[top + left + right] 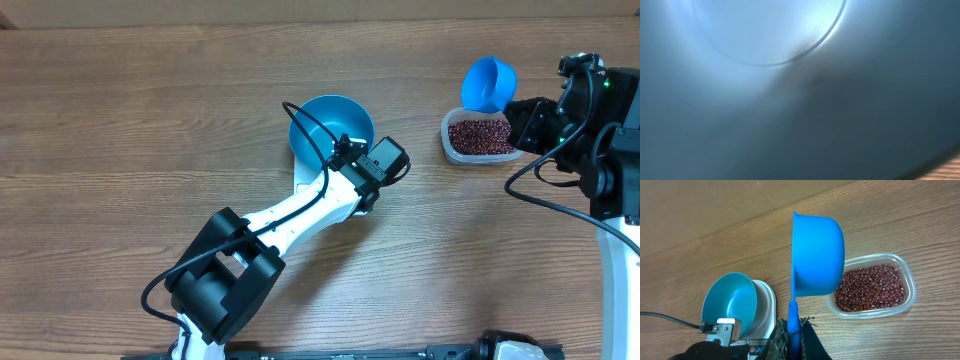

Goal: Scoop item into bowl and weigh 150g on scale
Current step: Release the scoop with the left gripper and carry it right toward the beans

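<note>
Round blue bowl (325, 120) on white scale (769, 297), left fingers (347, 147) at the scale's front, clear tub (908, 275) of red-brown beans (870, 287), right fingers (810, 341) pinching blue scoop (817, 250)

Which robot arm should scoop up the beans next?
Right. The right claw holds the blue scoop right by the tub of beans. The left claw is at the scale's front, away from the beans.
</note>
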